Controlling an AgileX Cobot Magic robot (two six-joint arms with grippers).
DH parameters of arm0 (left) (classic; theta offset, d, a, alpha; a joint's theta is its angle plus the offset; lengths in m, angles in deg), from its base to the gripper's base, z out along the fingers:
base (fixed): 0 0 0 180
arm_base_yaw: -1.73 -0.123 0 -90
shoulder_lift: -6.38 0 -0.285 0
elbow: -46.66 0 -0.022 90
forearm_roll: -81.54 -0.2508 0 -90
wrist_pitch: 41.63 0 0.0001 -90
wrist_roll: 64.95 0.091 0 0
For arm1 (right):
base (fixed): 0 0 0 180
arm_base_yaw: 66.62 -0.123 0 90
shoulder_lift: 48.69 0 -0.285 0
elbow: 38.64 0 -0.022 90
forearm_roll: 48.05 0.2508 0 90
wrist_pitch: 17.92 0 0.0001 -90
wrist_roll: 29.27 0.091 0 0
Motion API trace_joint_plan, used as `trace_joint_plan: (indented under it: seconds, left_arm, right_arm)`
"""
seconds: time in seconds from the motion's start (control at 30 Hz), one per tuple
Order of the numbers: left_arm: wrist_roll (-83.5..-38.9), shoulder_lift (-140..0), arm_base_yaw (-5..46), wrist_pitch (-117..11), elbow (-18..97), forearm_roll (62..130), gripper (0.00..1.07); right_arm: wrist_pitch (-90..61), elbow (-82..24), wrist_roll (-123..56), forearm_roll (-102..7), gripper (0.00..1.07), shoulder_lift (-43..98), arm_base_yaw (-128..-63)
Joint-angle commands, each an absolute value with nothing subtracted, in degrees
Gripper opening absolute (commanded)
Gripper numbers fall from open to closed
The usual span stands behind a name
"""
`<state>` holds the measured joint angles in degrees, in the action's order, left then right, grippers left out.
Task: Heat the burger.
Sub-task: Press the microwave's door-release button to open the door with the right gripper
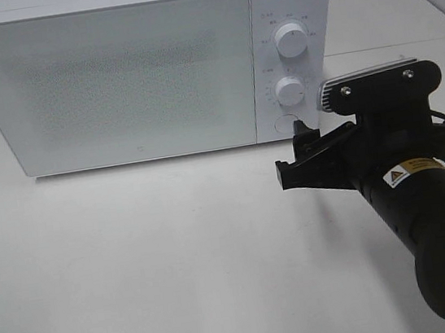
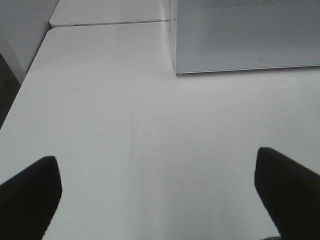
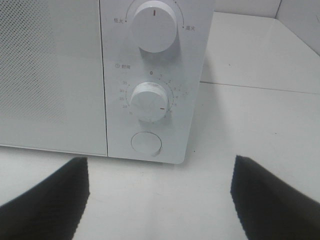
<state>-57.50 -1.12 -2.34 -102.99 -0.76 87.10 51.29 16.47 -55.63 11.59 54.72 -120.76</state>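
Burger: not seen in any view; the white microwave [image 1: 113, 82] has its door [image 1: 109, 83] shut, and its place cannot be told.
Upper knob [image 3: 154, 25]: dark pointer line straight up; small Chinese characters on both sides, too blurred to read with certainty.
Lower knob [image 3: 148, 101]: ringed by small numerals with a 0 at the top; a dark tick sits by its rim.
Round button [image 3: 146, 142]: plain, no lettering.
Sticker [image 1: 409, 170]: yellow and black warning label with a triangle on the right arm; its text is too small to read.
Door mark [image 2: 259, 60]: a tiny logo low on the door, seen by the left wrist camera, unreadable.
Right gripper [image 3: 159, 170]: fingers spread wide, nothing between them, facing the control panel, just short of it.
Left gripper [image 2: 156, 157]: out of the high view; spread fully wide and empty over the white table [image 2: 125, 125].
High view only: the whole oven.
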Motion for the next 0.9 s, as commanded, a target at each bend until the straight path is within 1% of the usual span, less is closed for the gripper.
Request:
trace_joint_plan:
  seconds: [0.03,0.53,0.63,0.9]
  left_arm:
    - [-57.7,0.0,-2.5,-103.0,-0.9,87.2,0.98]
    - [-57.7,0.0,-2.5,-103.0,-0.9,87.2,0.98]
    - [-57.7,0.0,-2.5,-103.0,-0.9,87.2,0.98]
    - [-57.7,0.0,-2.5,-103.0,-0.9,87.2,0.98]
  right_arm:
    - [57.2,15.4,-56.4,11.8,0.76,54.6,-121.0]
    - [57.3,15.4,-54.9,11.9,0.76,54.6,-120.9]
    - [57.3,15.4,-54.9,11.9,0.76,54.6,-120.0]
    - [58.9,15.4,-51.6,11.8,0.76,58.7,-119.2]
